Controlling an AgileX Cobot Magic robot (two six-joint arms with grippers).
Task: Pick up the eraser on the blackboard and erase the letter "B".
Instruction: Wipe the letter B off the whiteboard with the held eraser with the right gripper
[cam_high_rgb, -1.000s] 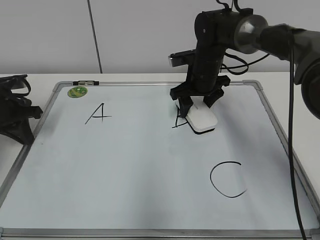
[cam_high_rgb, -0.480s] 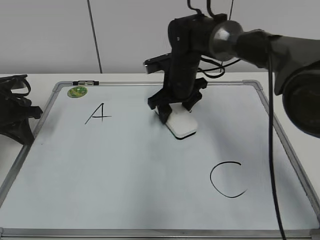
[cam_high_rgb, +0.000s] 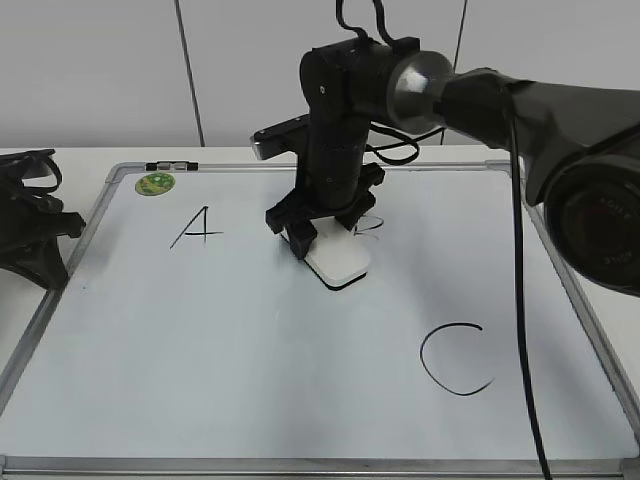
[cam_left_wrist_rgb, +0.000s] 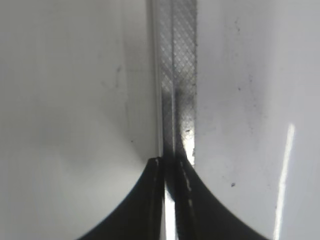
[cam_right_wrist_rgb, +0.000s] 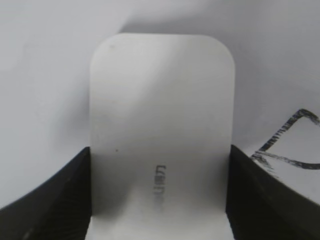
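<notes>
Soft, even light is falling from above; the eraser (cam_high_rgb: 337, 263) is casting a faint shadow, glare is streaking the left wrist view, and both wrist views are blurring up close.

A: Where is the eraser (cam_high_rgb: 337, 263)?
B: Center frame, flat on the blackboard (cam_high_rgb: 250, 380), clamped by the right gripper (cam_high_rgb: 322, 240).
A: And the letter "B" (cam_high_rgb: 368, 226)?
B: Only faint strokes show just right of the gripper.

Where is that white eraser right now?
The eraser sits flat on the whiteboard near its middle, held by the right pincer, to the right of the "A" and just left of some leftover marker strokes.
</notes>
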